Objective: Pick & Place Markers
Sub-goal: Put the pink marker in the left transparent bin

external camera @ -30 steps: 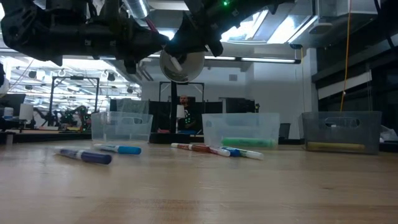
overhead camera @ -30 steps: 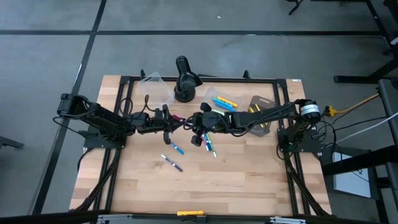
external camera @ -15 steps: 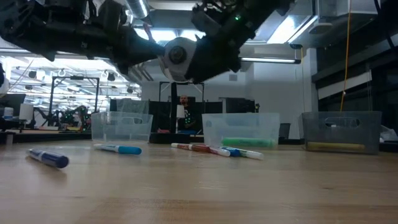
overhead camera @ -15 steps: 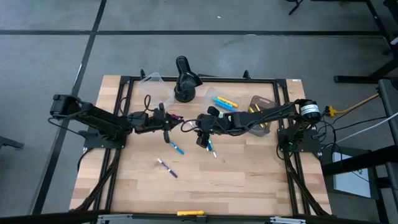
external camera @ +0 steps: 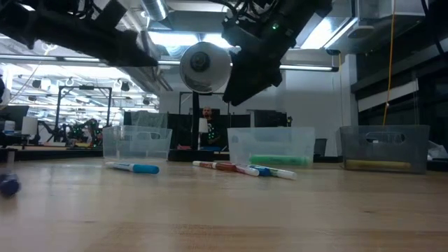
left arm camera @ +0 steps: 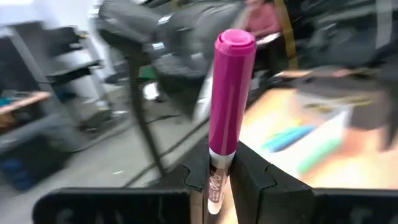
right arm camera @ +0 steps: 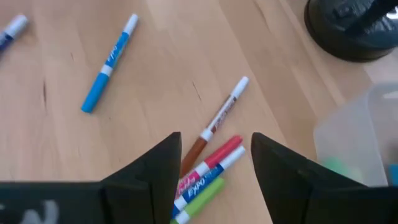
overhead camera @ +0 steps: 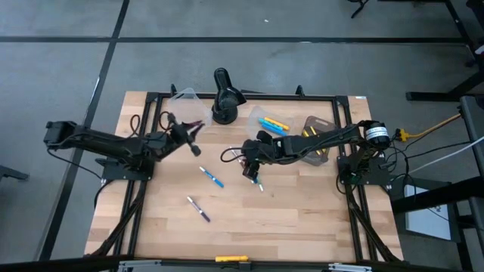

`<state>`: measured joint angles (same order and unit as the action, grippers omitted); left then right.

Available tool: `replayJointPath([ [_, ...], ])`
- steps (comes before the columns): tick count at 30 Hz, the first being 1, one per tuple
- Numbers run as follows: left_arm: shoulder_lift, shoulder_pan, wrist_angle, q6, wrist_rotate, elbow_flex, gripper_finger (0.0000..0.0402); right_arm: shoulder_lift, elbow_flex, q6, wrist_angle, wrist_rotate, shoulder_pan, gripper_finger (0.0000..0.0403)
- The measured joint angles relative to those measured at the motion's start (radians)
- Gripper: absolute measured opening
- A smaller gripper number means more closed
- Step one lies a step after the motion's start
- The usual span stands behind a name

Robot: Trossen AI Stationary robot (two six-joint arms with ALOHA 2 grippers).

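Left gripper (left arm camera: 221,177) clamps a magenta marker (left arm camera: 228,93), its long axis standing straight out past the fingers, held far-left over the table, just beside a clear tub (overhead camera: 187,106). Right gripper (right arm camera: 214,163) hangs open directly over a marker cluster (right arm camera: 208,168) at table centre; probably right arm's next pick. Blue marker (overhead camera: 212,177) and purple marker (overhead camera: 198,208) lie nearer. Only the left wrist view shows the grip; high view shows placement.

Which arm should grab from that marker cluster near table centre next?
Right, likely. Its pincer hangs open directly over the clustered markers. The left pincer is shut on a magenta marker, off toward the clear tub.
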<state>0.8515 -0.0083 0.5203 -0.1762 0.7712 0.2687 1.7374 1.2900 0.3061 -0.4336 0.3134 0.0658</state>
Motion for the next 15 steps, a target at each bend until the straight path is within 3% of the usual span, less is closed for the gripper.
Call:
replayJointPath([
  [8, -0.044, 0.074, -0.1, -0.143, 0.182, 0.0, 0.0034, 0.0, 0.0, -0.011, -0.032, 0.006, 0.0, 0.0194],
  [15, -0.035, 0.171, -0.24, -0.222, 0.155, 0.0, 0.0034, 0.0, 0.0, -0.026, -0.044, 0.008, 0.0, 0.0194],
])
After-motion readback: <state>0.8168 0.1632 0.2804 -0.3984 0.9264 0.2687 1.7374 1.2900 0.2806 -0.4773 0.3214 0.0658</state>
